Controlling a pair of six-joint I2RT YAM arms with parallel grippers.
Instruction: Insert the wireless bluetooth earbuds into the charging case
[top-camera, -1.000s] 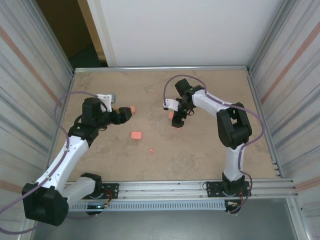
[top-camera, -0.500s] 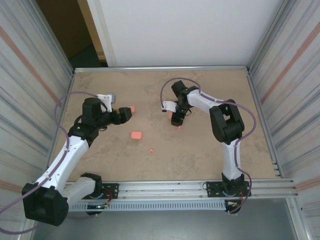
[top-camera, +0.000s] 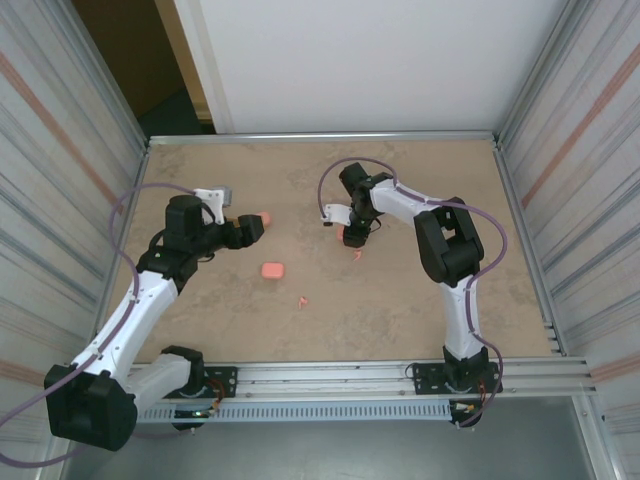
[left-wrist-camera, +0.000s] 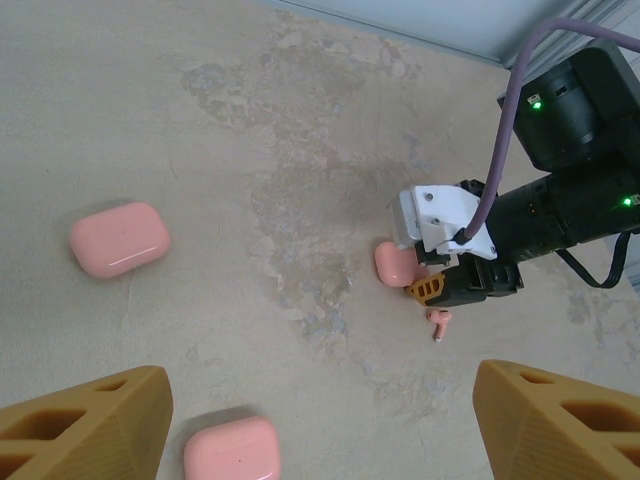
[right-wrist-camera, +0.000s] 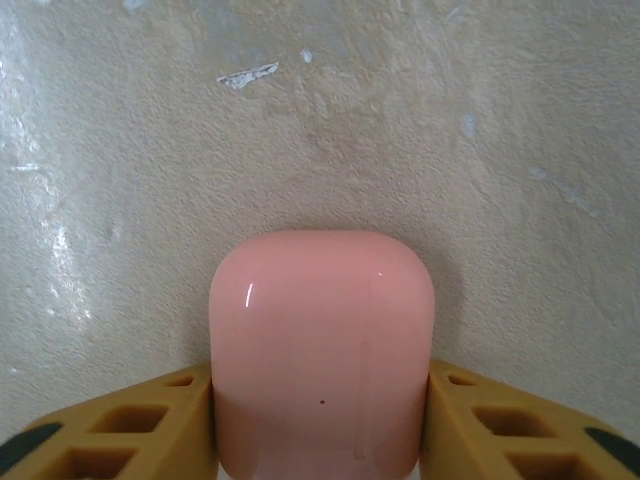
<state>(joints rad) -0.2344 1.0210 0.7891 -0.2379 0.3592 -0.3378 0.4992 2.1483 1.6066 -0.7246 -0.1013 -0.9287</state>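
Tan worktop (top-camera: 400, 300) sits between metal walls (top-camera: 60, 150). Right gripper (right-wrist-camera: 320, 385) squeezes a pink charging case (right-wrist-camera: 322, 300) in the upper middle of the top view. One tiny earbud (left-wrist-camera: 438, 322) lies just beside it. Left gripper (left-wrist-camera: 320, 380) is wide apart, holding nothing.

The left arm (top-camera: 125, 320) and the right arm (top-camera: 445, 250) are made of white link shells and black joint housings, each trailed by a looping purple cable (left-wrist-camera: 505, 125). The fingers (right-wrist-camera: 110, 425) are mustard-yellow plastic with open ribbed cells, and a white bracket (left-wrist-camera: 440, 215) sits by green lights (left-wrist-camera: 537, 102).
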